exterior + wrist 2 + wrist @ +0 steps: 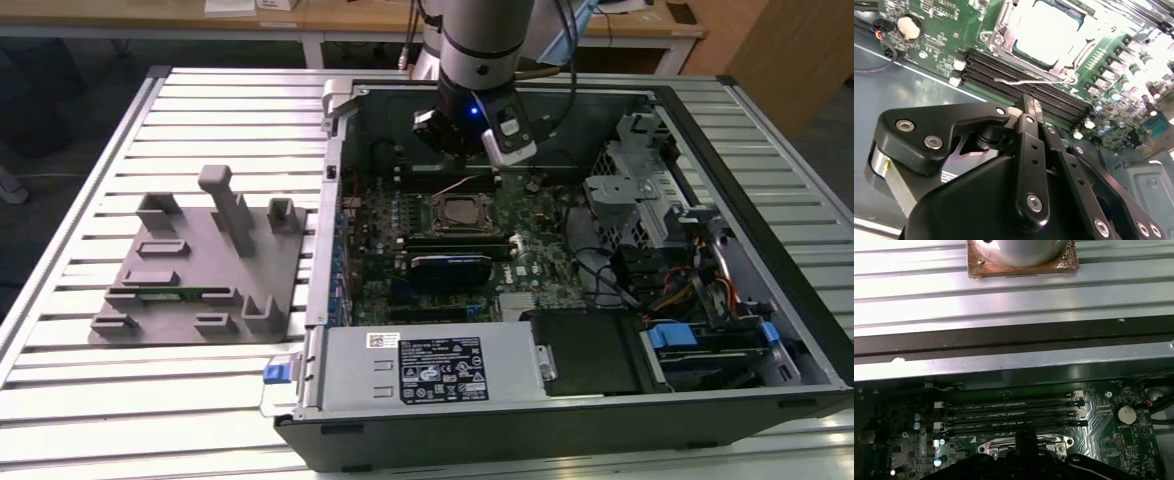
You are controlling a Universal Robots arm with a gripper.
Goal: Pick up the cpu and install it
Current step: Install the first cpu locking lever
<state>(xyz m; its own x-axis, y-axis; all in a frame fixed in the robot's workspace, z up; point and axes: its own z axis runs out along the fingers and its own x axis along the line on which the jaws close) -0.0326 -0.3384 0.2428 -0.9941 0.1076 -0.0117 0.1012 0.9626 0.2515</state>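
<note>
Motherboard socket [996, 30]: cpu [1046, 30] inside, end effector [1028, 106] near

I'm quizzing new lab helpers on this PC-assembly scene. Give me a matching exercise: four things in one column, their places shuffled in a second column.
Things
1. cpu
2. gripper
3. grey fixture
4. coin battery

Places
A. on the slatted table, outside the case
B. above the motherboard, inside the open case
C. in the socket frame
D. flat on the motherboard, past one end of the memory slots

Pairs: 1-C, 2-B, 3-A, 4-D
</note>
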